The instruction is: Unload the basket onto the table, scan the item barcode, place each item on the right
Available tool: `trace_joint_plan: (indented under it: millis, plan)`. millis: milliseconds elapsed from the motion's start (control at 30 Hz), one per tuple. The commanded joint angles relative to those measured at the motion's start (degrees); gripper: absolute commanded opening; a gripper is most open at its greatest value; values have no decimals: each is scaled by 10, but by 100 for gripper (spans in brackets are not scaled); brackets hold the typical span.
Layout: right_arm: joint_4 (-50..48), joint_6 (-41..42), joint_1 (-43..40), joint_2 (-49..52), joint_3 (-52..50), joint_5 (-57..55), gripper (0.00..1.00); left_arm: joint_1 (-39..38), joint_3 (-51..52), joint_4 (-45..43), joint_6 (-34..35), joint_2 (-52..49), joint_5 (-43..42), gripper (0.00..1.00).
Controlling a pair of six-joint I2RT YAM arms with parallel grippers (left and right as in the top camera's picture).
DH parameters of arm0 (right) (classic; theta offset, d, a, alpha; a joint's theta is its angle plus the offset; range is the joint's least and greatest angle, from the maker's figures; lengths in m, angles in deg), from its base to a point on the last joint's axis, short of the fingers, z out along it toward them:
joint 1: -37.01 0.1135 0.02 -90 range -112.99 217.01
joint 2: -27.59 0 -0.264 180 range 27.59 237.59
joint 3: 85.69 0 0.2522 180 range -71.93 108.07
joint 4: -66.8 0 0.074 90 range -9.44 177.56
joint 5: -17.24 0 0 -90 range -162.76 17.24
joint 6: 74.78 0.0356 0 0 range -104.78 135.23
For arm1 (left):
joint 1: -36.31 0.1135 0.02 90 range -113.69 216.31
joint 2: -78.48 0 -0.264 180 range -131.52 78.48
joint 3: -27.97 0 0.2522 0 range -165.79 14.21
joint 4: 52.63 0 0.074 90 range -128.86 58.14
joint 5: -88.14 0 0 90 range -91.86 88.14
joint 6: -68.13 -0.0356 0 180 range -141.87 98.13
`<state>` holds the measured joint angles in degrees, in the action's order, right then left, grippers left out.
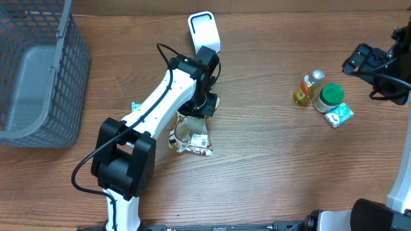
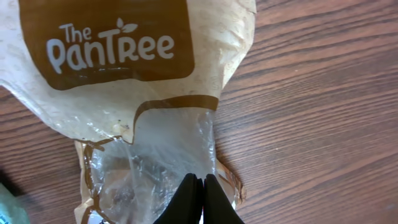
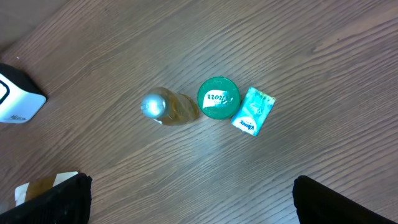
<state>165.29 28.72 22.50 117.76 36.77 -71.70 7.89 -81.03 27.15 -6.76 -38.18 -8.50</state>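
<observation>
Lengthwise, bag [image 1: 191,136] toward left claw [image 2: 200,185]

Only clear read: "The PanTree" in white lettering with a small leaf mark above the T, on the brown panel of the beige bag [image 2: 124,106], left wrist view. White script word on the green lid [image 3: 218,98], too blurred to spell out; white print on the teal packet [image 3: 253,111] and a faint grey mark on the white scanner [image 3: 15,102], likewise illegible. Printed strip along the bag's lower edge in overhead, too small to read.
</observation>
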Motion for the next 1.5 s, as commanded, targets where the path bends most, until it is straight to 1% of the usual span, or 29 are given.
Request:
trace_joint_plan:
  millis: [0,400,533,767,967,1100,1200,1300,1467]
  plan:
    - [-2,2,-1,-6,11,-3,100,-5,3,-1,12,0,9,5]
    - [-2,2,-1,-6,11,-3,100,-7,5,-2,32,-5,12,4]
    - [-2,2,-1,-6,11,-3,100,-9,15,-20,32,-12,13,5]
    - [-2,2,-1,-6,11,-3,100,-9,86,-107,35,-12,1,4]
    - [-2,2,-1,-6,11,-3,100,-8,162,-184,45,-12,21,4]
    - [-2,2,-1,-6,11,-3,100,-9,192,-211,46,-12,22,4]
    - [-2,2,-1,-6,11,-3,100,-8,191,-210,47,-12,21,4]
    - [-2,2,-1,-6,11,-3,100,-6,165,-195,46,-12,21,6]
    - [-2,2,-1,-6,11,-3,100,2,59,-115,46,-12,21,8]
